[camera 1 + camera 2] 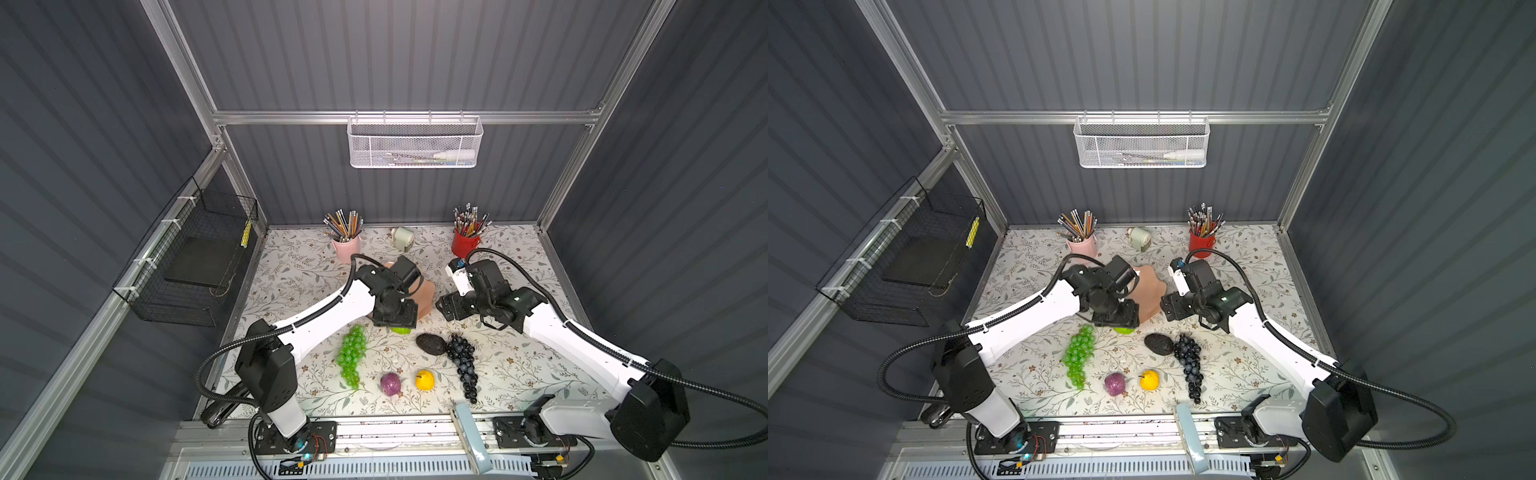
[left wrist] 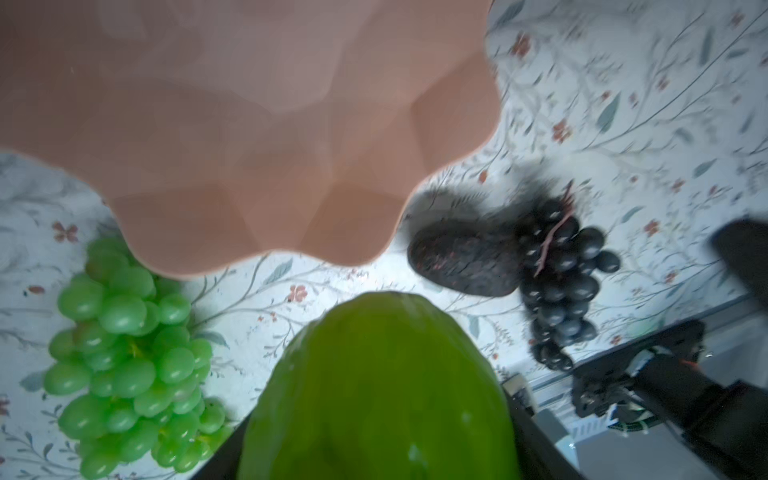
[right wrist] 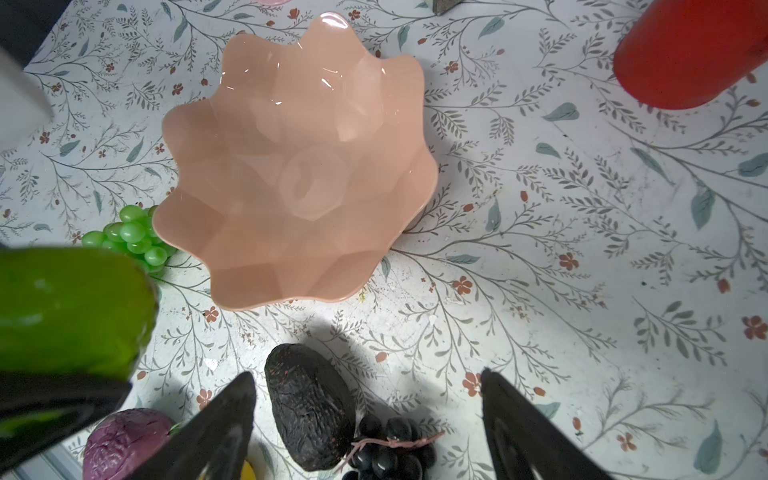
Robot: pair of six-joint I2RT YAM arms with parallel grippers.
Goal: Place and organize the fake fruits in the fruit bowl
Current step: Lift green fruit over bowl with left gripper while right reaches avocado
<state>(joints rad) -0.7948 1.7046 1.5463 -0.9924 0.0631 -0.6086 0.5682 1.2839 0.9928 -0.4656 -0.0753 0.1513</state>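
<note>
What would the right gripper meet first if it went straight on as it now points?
Most likely the bare tablecloth between the avocado and the fruit bowl: the open right gripper aims there. Depth is unclear; the avocado might be brushed first.

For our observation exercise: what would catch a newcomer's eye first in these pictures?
The empty peach-pink bowl mid-table, with the lime-green fruit clamped in the left gripper beside it. In front of it lie a green grape bunch and a dark grape bunch; the right gripper hangs open.
</note>
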